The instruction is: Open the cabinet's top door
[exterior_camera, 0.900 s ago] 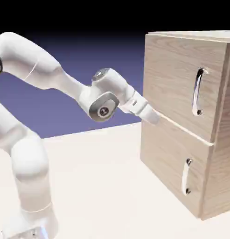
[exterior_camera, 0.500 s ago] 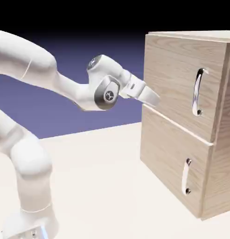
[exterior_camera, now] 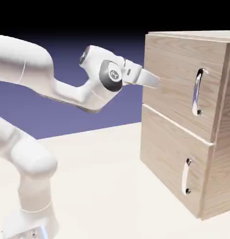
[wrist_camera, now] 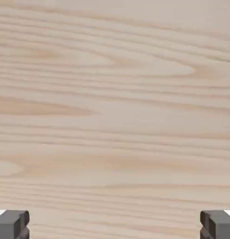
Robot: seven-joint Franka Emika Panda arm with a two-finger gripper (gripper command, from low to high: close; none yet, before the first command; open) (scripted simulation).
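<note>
We note cab. (exterior_camera: 172, 126) at exterior view's right: boxy, light wood grain; top door (exterior_camera: 175, 77) shut, w/ curved silver handle (exterior_camera: 196, 92). Table (exterior_camera: 98, 182) pale, smooth; backdrop (exterior_camera: 23, 112) blue-violet, black above. Door faces arm side, toward exterior view's left; handle's long axis approx. vert. Gripper (wrist_camera: 115, 225) spread, nothing btwn. tips.

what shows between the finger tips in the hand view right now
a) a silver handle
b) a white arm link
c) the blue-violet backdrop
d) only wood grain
D: bare wood grain fills the view between the finger tips, which stand wide apart with nothing between them.
</note>
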